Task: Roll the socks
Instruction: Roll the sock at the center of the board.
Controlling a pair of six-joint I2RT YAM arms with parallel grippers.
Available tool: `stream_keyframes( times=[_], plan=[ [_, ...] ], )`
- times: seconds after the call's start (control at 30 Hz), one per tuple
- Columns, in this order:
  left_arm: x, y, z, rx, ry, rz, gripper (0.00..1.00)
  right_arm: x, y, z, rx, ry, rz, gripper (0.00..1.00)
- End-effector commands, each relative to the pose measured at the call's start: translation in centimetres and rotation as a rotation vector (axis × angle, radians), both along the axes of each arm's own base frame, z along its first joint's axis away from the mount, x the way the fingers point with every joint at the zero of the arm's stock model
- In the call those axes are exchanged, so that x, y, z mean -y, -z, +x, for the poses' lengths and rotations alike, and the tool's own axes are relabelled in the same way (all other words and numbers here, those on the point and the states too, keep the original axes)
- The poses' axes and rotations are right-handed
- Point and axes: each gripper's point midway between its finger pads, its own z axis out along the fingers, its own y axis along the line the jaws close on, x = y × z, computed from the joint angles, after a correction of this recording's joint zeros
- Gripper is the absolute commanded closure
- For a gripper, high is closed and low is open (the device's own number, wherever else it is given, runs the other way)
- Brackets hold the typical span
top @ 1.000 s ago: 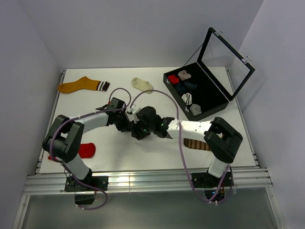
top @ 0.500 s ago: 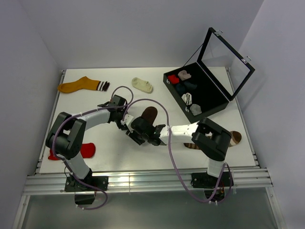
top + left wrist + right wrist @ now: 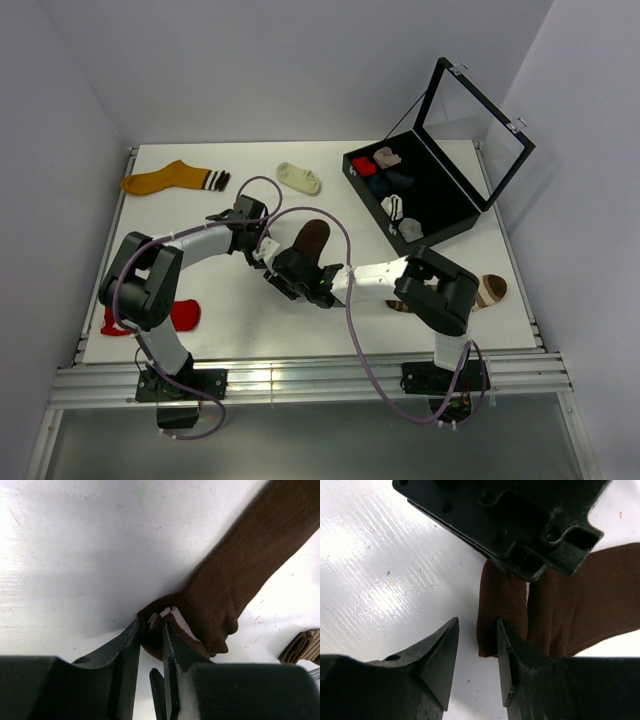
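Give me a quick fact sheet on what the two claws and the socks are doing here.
Left claw: shut on the brown sock at its folded cuff
Right claw: open, at that sock's edge
Other loose socks: mustard sock, cream ankle sock, red sock
Black case: lid open, rolled socks inside

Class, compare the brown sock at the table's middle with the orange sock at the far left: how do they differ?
Colour: the brown sock is dark, the orange sock bright. Handling: the left tool pinches the brown sock's bunched end; the orange sock lies flat, untouched. Both are single long socks.
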Motion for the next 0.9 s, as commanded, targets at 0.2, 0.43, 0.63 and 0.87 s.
stream_keyframes(
  times=[0.2,0.43,0.63,0.87],
  plan=[
    [-1.4,2.4,-2.3,-0.096,0.061,0.091,0.72,1.9,-0.6,0.7,0.027,0.052,-0.042,0.55],
    [-1.3,2.5,-2.5,-0.105,0.067,0.083,0.72,2.2,-1.0,1.0,0.042,0.066,-0.039,0.54],
    [-1.2,2.6,-2.6,-0.114,0.076,0.085,0.72,1.8,-2.5,0.9,0.052,0.057,-0.006,0.53],
    [-1.1,2.6,-2.6,-0.121,0.077,0.08,0.72,1.6,-2.4,1.0,0.044,0.053,-0.008,0.53]
  ],
)
